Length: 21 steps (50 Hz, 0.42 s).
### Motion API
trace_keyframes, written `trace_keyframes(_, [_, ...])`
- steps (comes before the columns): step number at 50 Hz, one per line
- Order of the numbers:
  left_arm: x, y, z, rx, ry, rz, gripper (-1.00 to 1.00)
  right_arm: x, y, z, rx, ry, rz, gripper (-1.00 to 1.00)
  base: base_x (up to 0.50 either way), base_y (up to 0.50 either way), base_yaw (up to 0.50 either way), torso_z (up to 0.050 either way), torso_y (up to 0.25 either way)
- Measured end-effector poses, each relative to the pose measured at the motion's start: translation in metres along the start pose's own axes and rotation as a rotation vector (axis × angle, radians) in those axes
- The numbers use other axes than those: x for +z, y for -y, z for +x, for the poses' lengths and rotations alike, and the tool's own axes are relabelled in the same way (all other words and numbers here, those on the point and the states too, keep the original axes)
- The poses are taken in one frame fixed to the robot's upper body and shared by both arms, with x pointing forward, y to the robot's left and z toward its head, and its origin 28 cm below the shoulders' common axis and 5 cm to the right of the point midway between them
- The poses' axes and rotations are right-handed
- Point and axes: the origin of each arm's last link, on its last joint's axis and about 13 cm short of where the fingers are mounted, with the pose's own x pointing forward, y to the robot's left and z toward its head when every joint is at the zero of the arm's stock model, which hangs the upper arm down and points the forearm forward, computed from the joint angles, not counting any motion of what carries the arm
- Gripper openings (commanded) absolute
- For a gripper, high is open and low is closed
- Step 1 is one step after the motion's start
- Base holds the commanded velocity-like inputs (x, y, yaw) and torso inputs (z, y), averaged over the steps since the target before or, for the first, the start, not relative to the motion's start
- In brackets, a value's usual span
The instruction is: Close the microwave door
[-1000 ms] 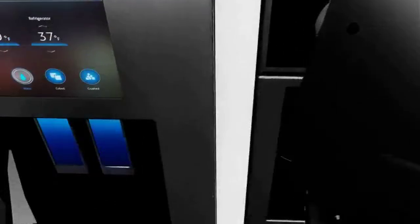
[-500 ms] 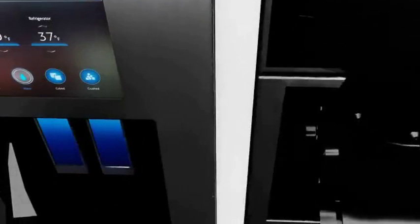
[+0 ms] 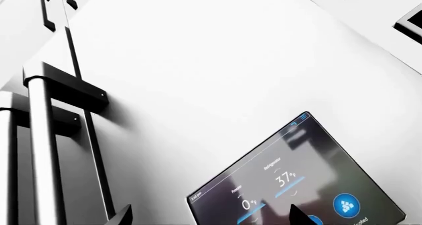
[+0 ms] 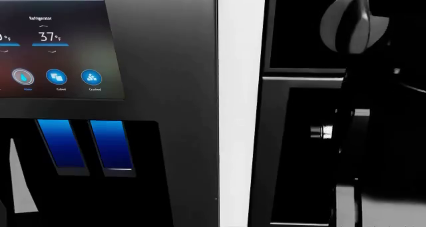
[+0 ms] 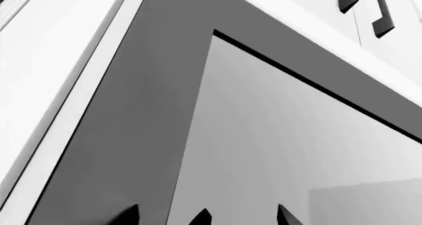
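Microwave door point(image 5: 277, 151): right of the fridge point(image 4: 166, 47), filling the right wrist view; open or shut, cannot tell.
Right arm point(image 4: 352, 32): raised near the door.
Right gripper point(image 5: 201, 217): only tips show; spread unclear.
Left gripper point(image 3: 300, 216): near the fridge screen point(image 3: 297, 175); spread unclear.
Progress: closing unconfirmed.

Microwave door point(image 5: 277, 136): dark grey frame around a lighter glass pane, filling the right wrist view at a steep slant.
Place: right of a white strip in the head view point(image 4: 293, 152).
Open or shut: cannot tell.
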Motion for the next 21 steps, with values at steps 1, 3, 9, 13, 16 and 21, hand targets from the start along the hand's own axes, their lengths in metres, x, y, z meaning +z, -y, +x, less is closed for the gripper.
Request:
trace_keyframes(1, [-0.0001,0.0001,0.0002,0.0,-0.001,0.0,1.0,0.0,-0.0001,0.0003,0.0,-0.001,0.007,1.0,0.01,0.0,0.0,0.0,0.0])
trace_keyframes(3, [-0.0005,0.0003,0.0006,0.0,-0.002,0.0,1.0,0.0001,-0.0002,0.0007,-0.002,-0.004,0.019,1.0,0.01,0.0,0.0,0.0,0.0])
trace_keyframes(9, [-0.0016,0.0011,0.0019,-0.001,-0.004,0.0,1.0,0.0005,0.0002,0.0021,-0.005,-0.008,0.047,1.0,0.01,0.0,0.0,0.003,0.0])
trace_keyframes(13, [-0.0019,0.0014,0.0025,-0.001,-0.005,0.0,1.0,0.0012,0.0014,0.0037,-0.004,-0.014,0.067,1.0,0.01,0.0,0.0,0.0,0.0])
trace_keyframes(16, [-0.0021,0.0017,0.0028,-0.002,-0.005,0.0,1.0,0.0017,0.0024,0.0047,-0.003,-0.018,0.081,1.0,0.0,0.0,0.0,0.003,0.0])
trace_keyframes(21, [-0.0022,0.002,0.0029,-0.003,-0.006,0.0,1.0,0.0021,0.0032,0.0059,0.0,-0.023,0.105,1.0,0.01,0.0,0.0,0.002,0.0])
